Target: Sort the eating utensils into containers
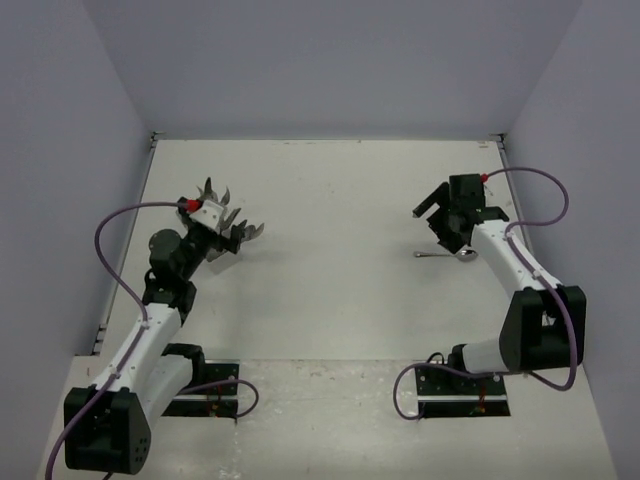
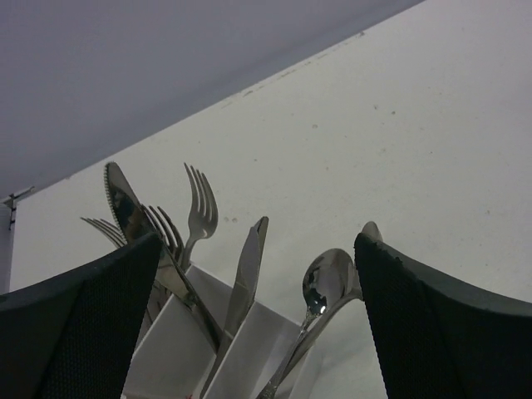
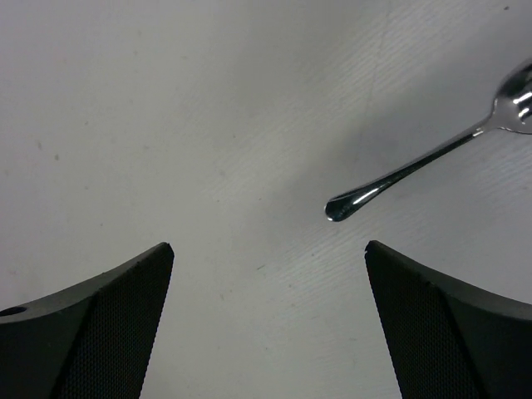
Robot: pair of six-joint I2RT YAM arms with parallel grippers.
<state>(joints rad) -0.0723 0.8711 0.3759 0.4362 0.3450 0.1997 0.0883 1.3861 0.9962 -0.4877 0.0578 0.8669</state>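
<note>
Top external shows the job nearly done. One loose spoon (image 1: 447, 254) lies flat on the table (image 1: 330, 200), right side, just below the right gripper (image 1: 447, 233), and I see no other stray utensil on the surface. The rest stand handles-down in the cutlery holder (image 2: 179, 337), left of centre, right by the left gripper (image 2: 258, 245). What's left, as I judge it: pick up that spoon, carry it across, and drop it in w/ the other spoons.

Jaws: both pairs are spread wide and hold nothing.

View differences:
- Top view gives the layout, but the left wrist hides most of the holder (only tips fan out around it).
- Left wrist shows the contents: forks (image 2: 199, 208) grouped at left, two knives (image 2: 249, 266) leaning in the middle, and a stowed spoon (image 2: 328, 283) at right w/ another tip behind the finger. They look sorted by type, though the compartment walls are only partly visible, so I can't confirm every slot.
- Right wrist shows the loose spoon up close. Its handle end lies nearest the gap and its bowl is cut off at the top-right edge. It sits off-centre to the right of the jaws, so approx. realignment is needed before the jaws can close on it.
</note>
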